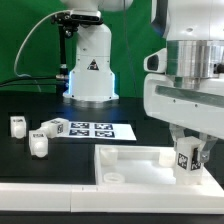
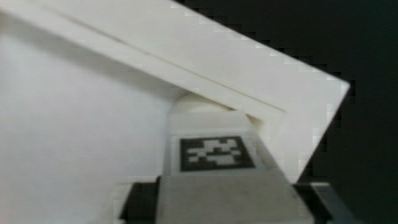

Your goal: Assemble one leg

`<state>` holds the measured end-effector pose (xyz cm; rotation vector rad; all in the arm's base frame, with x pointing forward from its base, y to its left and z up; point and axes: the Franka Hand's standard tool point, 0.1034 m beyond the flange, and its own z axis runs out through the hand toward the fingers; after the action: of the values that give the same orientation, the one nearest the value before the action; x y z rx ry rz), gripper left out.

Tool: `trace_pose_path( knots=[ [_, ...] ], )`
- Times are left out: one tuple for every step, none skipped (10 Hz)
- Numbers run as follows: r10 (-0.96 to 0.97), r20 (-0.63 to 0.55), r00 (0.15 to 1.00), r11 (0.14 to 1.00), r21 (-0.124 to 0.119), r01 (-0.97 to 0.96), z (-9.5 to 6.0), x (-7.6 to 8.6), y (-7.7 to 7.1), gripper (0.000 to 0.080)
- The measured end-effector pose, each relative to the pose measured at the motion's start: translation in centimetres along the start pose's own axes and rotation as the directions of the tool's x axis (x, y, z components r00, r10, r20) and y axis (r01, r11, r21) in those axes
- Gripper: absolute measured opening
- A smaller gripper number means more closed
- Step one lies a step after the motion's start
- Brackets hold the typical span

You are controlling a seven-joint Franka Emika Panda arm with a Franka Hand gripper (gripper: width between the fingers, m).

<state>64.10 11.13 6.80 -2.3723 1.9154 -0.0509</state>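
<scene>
My gripper is shut on a leg, a small white peg with a black-and-white tag on its side. It holds the leg upright at the near corner of the white square panel, on the exterior view's right. In the wrist view the leg sits between my dark fingers, and my gripper closes round its upper part. The leg's lower end meets the panel's raised corner rim. Whether it is seated in a hole is hidden.
Three more loose legs lie on the black table at the exterior view's left. The marker board lies to the right of them. The robot base stands at the back.
</scene>
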Motion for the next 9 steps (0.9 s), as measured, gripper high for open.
trace_pose_path(
  knots=[
    [0.199, 0.021, 0.98, 0.98, -0.001, -0.199, 0.02, -0.06, 0.03, 0.0285],
    [0.383, 0.055, 0.922, 0.924, -0.006, -0.383, 0.03, -0.12, -0.01, 0.0285],
    [0.461, 0.078, 0.884, 0.887, -0.012, -0.462, 0.04, 0.07, -0.05, 0.0285],
    [0.512, 0.087, 0.854, 0.858, -0.017, -0.513, 0.04, 0.09, -0.06, 0.0285],
    [0.552, 0.086, 0.829, 0.833, -0.02, -0.552, 0.03, 0.1, -0.08, 0.0285],
    [0.589, 0.082, 0.804, 0.808, -0.021, -0.589, 0.01, 0.13, -0.09, 0.0285],
    [0.602, 0.076, 0.795, 0.798, -0.019, -0.603, -0.01, 0.27, -0.05, 0.0285],
    [0.599, 0.076, 0.797, 0.8, -0.019, -0.6, 0.0, 0.3, -0.04, 0.0285],
    [0.598, 0.075, 0.798, 0.801, -0.02, -0.599, 0.07, 0.28, 0.0, 0.0363]
  ],
)
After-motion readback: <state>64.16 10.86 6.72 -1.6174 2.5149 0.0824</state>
